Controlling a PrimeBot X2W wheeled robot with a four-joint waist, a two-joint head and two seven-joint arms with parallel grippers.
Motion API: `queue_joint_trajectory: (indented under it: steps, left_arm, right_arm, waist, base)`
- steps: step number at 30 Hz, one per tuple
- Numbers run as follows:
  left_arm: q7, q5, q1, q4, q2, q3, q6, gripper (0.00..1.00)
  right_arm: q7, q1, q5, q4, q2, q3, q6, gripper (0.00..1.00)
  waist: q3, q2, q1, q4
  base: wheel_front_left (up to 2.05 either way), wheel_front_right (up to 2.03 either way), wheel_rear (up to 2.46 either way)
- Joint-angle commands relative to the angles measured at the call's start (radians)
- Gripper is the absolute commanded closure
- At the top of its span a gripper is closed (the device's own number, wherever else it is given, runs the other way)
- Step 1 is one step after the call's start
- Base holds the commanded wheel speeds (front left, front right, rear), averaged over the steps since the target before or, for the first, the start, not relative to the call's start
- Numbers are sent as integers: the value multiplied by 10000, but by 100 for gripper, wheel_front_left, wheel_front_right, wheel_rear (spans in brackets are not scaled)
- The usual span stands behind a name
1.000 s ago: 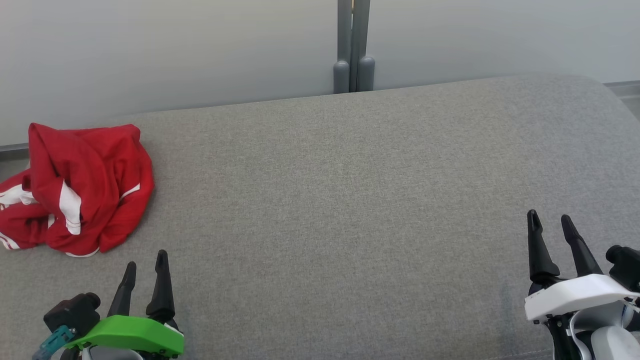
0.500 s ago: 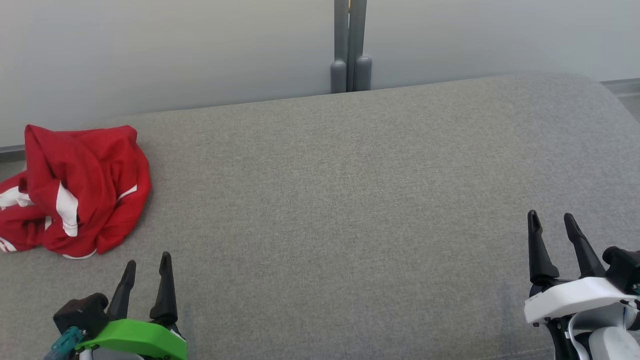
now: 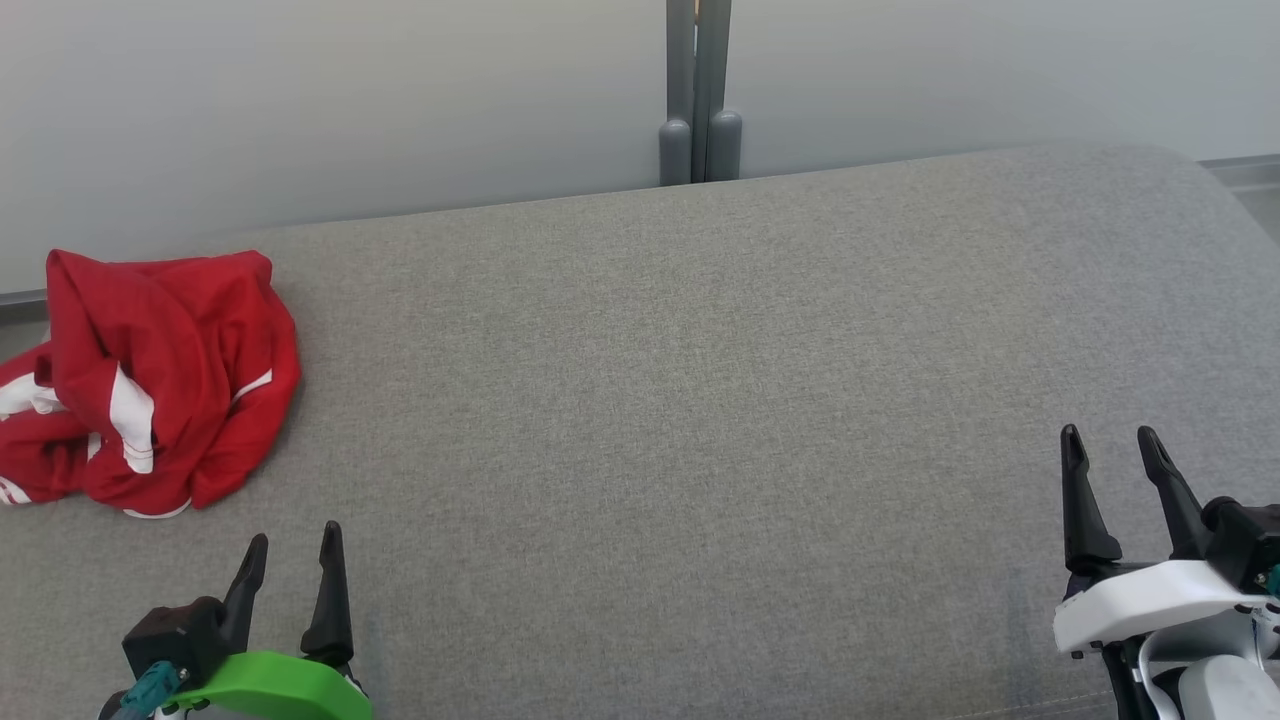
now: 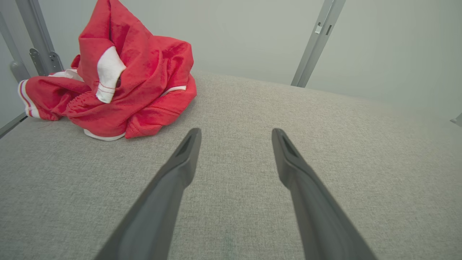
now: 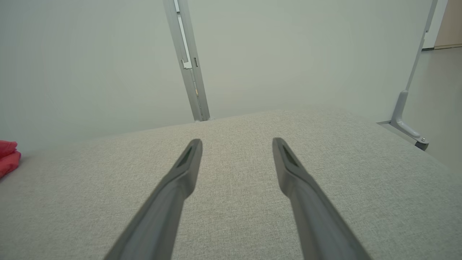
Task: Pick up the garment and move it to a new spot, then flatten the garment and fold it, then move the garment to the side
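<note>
The garment is red with white stripes and lies crumpled in a heap at the far left of the grey cushioned surface. In the left wrist view the garment is ahead and to the left of the fingers. My left gripper stands open at the lower left, a short way in front of the heap, holding nothing. My right gripper stands open at the lower right, far from the garment, with nothing between its fingers. A red edge of the garment shows at the left of the right wrist view.
A pale wall runs behind the cushioned surface, with a grey metal post at its middle. More grey frame posts stand behind the surface. The surface's rounded right end drops to the floor.
Both grippers have sunk a little toward the bottom of the head view, the left one more. The head camera has shifted slightly. The garment lies as before.
</note>
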Motion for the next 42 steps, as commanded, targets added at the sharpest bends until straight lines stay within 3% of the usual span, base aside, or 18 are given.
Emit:
queue_joint_trajectory:
  steps: [1, 25, 42]
  left_arm:
    - [-103, 281, 41, 27, 89, 25, -40, 0]
    - [-527, 1572, 138, 337, 151, 29, -42, 0]
    - [-520, 1146, -51, 699, 231, -134, -42, 0]
  right_arm:
    - [-116, 8, -298, -1, -38, -24, 2, 0]
    - [-545, 121, -1906, -39, -137, -47, 2, 0]
    - [-543, 127, -1735, 129, -146, -26, 2, 0]
  waist:
    - [8, 0, -1, 4]
    - [-27, 0, -1, -11]
    - [-72, 0, -1, 84]
  base:
    - [0, 0, 0]
    - [0, 0, 0]
    - [0, 0, 0]
